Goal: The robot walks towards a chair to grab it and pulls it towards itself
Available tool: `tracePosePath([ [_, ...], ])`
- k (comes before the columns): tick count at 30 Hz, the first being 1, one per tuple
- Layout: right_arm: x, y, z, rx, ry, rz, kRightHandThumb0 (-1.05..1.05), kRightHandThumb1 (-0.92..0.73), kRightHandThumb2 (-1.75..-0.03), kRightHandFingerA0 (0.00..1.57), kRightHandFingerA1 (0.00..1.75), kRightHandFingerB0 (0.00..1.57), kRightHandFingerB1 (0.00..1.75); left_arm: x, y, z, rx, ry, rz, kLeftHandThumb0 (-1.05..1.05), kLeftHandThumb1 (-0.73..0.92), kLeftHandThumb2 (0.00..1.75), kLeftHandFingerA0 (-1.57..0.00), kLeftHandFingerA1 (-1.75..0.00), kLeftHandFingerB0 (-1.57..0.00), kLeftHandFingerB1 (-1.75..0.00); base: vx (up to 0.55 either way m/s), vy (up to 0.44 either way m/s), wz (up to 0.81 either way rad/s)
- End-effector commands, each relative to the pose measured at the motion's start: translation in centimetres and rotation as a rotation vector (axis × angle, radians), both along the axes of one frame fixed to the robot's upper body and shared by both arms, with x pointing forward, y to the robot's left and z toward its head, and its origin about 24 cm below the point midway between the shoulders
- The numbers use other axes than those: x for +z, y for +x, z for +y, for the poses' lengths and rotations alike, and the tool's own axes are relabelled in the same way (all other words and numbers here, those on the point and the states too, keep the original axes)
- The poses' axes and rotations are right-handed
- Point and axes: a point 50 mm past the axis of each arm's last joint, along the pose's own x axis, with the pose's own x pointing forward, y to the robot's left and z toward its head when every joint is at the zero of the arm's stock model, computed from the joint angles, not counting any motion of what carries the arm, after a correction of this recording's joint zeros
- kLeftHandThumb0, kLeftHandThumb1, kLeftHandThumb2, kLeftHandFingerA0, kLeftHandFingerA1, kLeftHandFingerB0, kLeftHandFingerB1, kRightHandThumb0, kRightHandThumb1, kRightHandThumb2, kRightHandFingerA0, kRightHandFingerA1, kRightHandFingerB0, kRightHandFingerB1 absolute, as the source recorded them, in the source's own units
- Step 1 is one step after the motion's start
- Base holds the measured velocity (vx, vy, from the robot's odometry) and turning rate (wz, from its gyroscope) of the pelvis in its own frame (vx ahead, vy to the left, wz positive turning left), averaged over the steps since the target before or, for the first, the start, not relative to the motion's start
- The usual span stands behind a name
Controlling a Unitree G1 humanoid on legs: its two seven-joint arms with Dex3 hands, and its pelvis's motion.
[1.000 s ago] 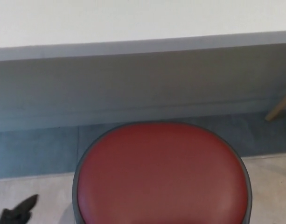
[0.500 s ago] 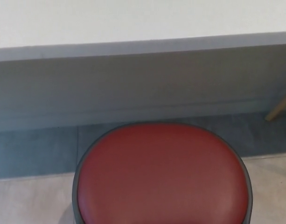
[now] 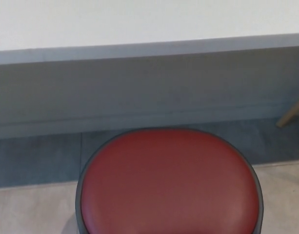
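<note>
The chair (image 3: 169,183) fills the lower middle of the head view: a round red seat cushion with a dark grey rim, seen from above. Its lower edge is cut off by the bottom of the picture, and its legs and any backrest are hidden. Neither of my hands shows anywhere in the view.
A white tabletop (image 3: 139,22) with a grey front edge spans the top, its shadowed grey side panel below it. A wooden leg (image 3: 291,113) slants in at the right edge. The floor is dark blue-grey carpet (image 3: 37,158) behind the chair and pale flooring beside it.
A black hand tip that showed at the bottom left one second ago has dropped out of the picture. The chair and table have stayed where they were.
</note>
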Motion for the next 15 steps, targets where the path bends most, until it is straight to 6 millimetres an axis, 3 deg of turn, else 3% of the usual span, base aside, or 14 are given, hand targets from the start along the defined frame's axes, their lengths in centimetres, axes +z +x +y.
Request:
tracePosePath([
  [1, -6.3, -2.8, -0.6, -0.44, 0.067, 0.039, -0.79, -0.92, -0.69, 0.0, 0.0, 0.0, 0.0, -4.0, -4.0, 0.2, 0.565, -0.329, 0.133, -0.74, 0.72, 0.58, 0.0, 0.0, 0.0, 0.0, 0.0, 0.0, 0.0],
  [2, -6.8, -2.4, -0.5, -0.446, 0.079, 0.041, -0.79, -0.92, -0.69, 0.0, 0.0, 0.0, 0.0, -4.2, -3.8, 0.0, 0.553, -0.332, 0.151, -0.74, 0.72, 0.58, 0.0, 0.0, 0.0, 0.0, 0.0, 0.0, 0.0],
  [3, -7.9, -2.0, -0.8, -0.477, 0.11, 0.081, -0.91, -0.77, -1.0, 0.0, 0.01, 0.0, 0.0, -4.6, -3.2, -0.1, 0.522, -0.331, 0.186, -0.77, 0.73, 0.56, 0.0, 0.0, 0.0, 0.0, 0.0, 0.0, 0.0],
  [5, -8.4, -1.8, -0.9, -0.492, 0.123, 0.098, -0.91, -0.77, -1.0, 0.0, 0.01, 0.0, 0.0, -4.7, -2.9, 0.0, 0.512, -0.329, 0.198, -0.77, 0.73, 0.56, 0.0, 0.0, 0.0, 0.0, 0.0, 0.0, 0.0],
  [6, -9.0, -1.2, -0.9, -0.497, 0.137, 0.122, -0.96, -0.79, -1.03, 0.0, 0.0, 0.0, 0.0, -5.1, -2.0, -0.2, 0.477, -0.352, 0.206, -0.85, 0.68, 0.64, 0.0, -0.32, 0.0, 0.0, 0.0, 0.0, 0.0],
  [7, -9.3, -0.9, -0.9, -0.499, 0.143, 0.132, -0.96, -0.79, -1.03, 0.0, 0.0, 0.0, 0.0, -5.3, -1.5, -0.3, 0.462, -0.362, 0.209, -0.85, 0.68, 0.64, 0.0, -0.32, 0.0, 0.0, 0.0, 0.0, 0.0],
  [8, -9.4, -0.8, -1.0, -0.49, 0.147, 0.137, -0.87, -0.92, -0.71, 0.0, 0.0, 0.0, 0.0, -5.5, -1.4, -0.5, 0.457, -0.364, 0.216, -0.82, 0.65, 0.69, 0.0, -0.3, 0.0, 0.0, 0.0, 0.0, 0.0],
  [9, -9.5, -0.4, -1.1, -0.488, 0.158, 0.13, -1.05, -0.91, -1.16, 0.0, 0.04, 0.0, 0.05, -5.7, -1.0, -0.7, 0.432, -0.371, 0.224, -0.81, 0.66, 0.62, 0.0, -0.35, 0.0, 0.0, 0.0, 0.0, 0.0],
  [10, -9.8, 0.3, -1.2, -0.485, 0.173, 0.12, -1.05, -0.92, -1.16, 0.0, 0.03, 0.0, 0.04, -5.9, -0.3, -0.7, 0.394, -0.378, 0.236, -0.98, 0.56, 0.81, 0.0, -0.54, 0.0, -0.31, 0.0, 0.0, 0.0],
  [11, -9.8, 0.5, -1.2, -0.48, 0.173, 0.125, -1.05, -0.92, -1.16, 0.0, 0.03, 0.0, 0.04, -5.9, -0.1, -0.7, 0.387, -0.376, 0.242, -0.98, 0.56, 0.81, 0.0, -0.54, 0.0, -0.31, 0.0, 0.0, 0.0],
  [12, -10.0, 1.0, -1.3, -0.483, 0.17, 0.12, -1.05, -0.91, -1.16, 0.0, 0.02, 0.0, 0.04, -6.1, 0.3, -0.8, 0.38, -0.379, 0.238, -0.8, 0.71, 0.57, 0.0, -0.33, 0.0, -0.01, 0.0, 0.0, 0.0],
  [13, -10.1, 1.1, -1.3, -0.478, 0.172, 0.119, -1.05, -0.91, -1.16, 0.0, 0.01, 0.0, 0.04, -6.2, 0.4, -0.8, 0.389, -0.38, 0.241, -0.79, 0.7, 0.57, 0.0, -0.36, 0.0, -0.05, 0.0, 0.0, 0.0],
  [14, -10.2, 1.2, -1.3, -0.479, 0.174, 0.122, -1.05, -0.92, -1.16, 0.0, 0.01, 0.0, 0.04, -6.2, 0.5, -0.8, 0.393, -0.383, 0.244, -0.92, 0.52, 0.78, 0.0, -0.54, 0.0, -0.32, 0.0, 0.0, 0.0],
  [15, -10.4, 1.3, -1.3, -0.49, 0.184, 0.121, -1.05, -0.92, -1.15, 0.0, 0.0, 0.0, 0.01, -6.2, 0.5, -0.8, 0.39, -0.386, 0.25, -0.9, 0.52, 0.78, 0.0, -0.56, 0.0, -0.34, 0.0, 0.0, 0.0],
])
